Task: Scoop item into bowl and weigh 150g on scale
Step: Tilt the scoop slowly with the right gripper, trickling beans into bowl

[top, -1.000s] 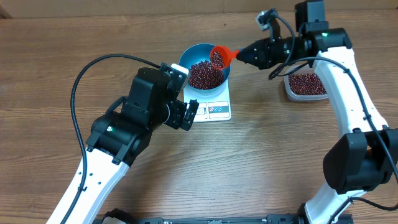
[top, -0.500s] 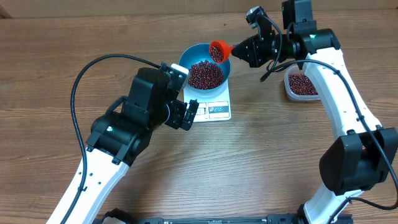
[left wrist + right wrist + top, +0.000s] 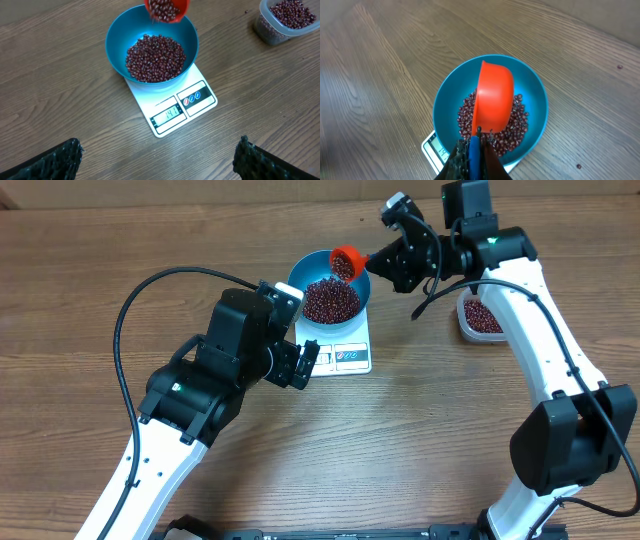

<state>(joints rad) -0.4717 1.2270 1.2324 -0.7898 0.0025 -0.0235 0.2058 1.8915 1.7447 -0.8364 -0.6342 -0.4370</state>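
Over the last second the right arm has moved left, further over the bowl, and rolled its wrist, lowering the orange scoop (image 3: 346, 262) a little and tipping it further. Nearest, the left gripper (image 3: 303, 363) hangs with its fingers spread wide and empty beside the scale (image 3: 352, 357), probably parked there so its camera can read the display, which seems to sit a little short of the target. On the scale's platform stands the blue bowl (image 3: 297, 276), holding a heap of beans (image 3: 330, 300). Above its far right rim the right gripper (image 3: 378, 256) is clamped tight on the scoop's handle. The scoop's long axis runs from that grip leftward out over the bowl, its mouth pitched down at the heap with beans still in it, a slant suited to trickling rather than dumping. Beyond, well apart to the right, the clear tub (image 3: 480, 318) holds the remaining beans.
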